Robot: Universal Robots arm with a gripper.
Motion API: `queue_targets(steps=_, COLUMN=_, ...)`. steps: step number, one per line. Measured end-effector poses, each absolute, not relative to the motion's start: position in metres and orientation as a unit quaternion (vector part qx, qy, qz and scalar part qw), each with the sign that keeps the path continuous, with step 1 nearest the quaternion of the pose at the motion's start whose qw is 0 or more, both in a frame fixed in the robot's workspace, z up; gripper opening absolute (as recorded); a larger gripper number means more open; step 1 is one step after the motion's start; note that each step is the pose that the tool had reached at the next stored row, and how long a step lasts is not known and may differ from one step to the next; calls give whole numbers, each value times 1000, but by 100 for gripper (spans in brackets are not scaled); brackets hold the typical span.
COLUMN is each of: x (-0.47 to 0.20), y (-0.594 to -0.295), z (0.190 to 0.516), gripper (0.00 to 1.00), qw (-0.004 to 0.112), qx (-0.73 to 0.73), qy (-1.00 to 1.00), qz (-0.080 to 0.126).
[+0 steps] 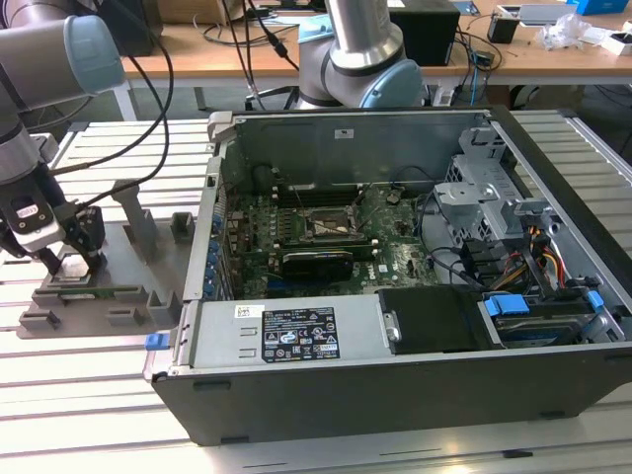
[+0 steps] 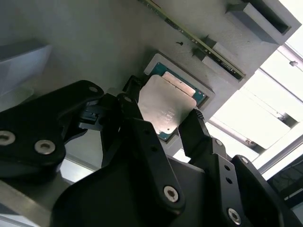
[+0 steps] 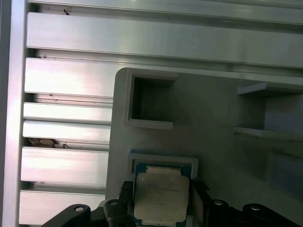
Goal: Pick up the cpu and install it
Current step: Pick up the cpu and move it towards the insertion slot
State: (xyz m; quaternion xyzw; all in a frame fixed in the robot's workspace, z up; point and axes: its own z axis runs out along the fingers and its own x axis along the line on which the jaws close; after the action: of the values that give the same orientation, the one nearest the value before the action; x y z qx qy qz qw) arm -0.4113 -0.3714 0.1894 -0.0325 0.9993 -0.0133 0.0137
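The cpu (image 2: 166, 105) is a small silver-topped square with a green rim, lying in a shallow recess of the grey holder block (image 1: 128, 288). My gripper (image 2: 163, 109) stands straight over it at the exterior view's left (image 1: 74, 265). In both wrist views its two black fingers (image 2: 195, 124) stand at either side of the cpu (image 3: 161, 193), part open, so it is not yet shut on the chip. The chip still sits level in its recess. Inside the open computer case (image 1: 395, 346), the dark metal-framed socket (image 1: 326, 225) lies on the green motherboard, far from the gripper.
The holder block (image 3: 208, 109) carries upright slotted posts (image 1: 138, 222) and a square pocket (image 3: 151, 101) near the gripper. It rests on a ribbed aluminium table (image 1: 89, 405). The case wall (image 1: 202, 247) rises just beyond the holder. A second arm's base (image 1: 360, 59) stands behind the case.
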Motion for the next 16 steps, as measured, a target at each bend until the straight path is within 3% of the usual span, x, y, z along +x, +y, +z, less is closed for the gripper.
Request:
queue_targets(steps=3, x=-411, y=-371, z=189, gripper=60, qw=14, qx=-32, qy=999, qz=-13)
queue_targets(steps=5, x=-411, y=-371, z=189, gripper=55, qw=14, qx=-32, qy=999, qz=-13)
queue_targets(steps=16, x=-411, y=-371, z=189, gripper=55, qw=14, qx=-32, qy=999, qz=-13)
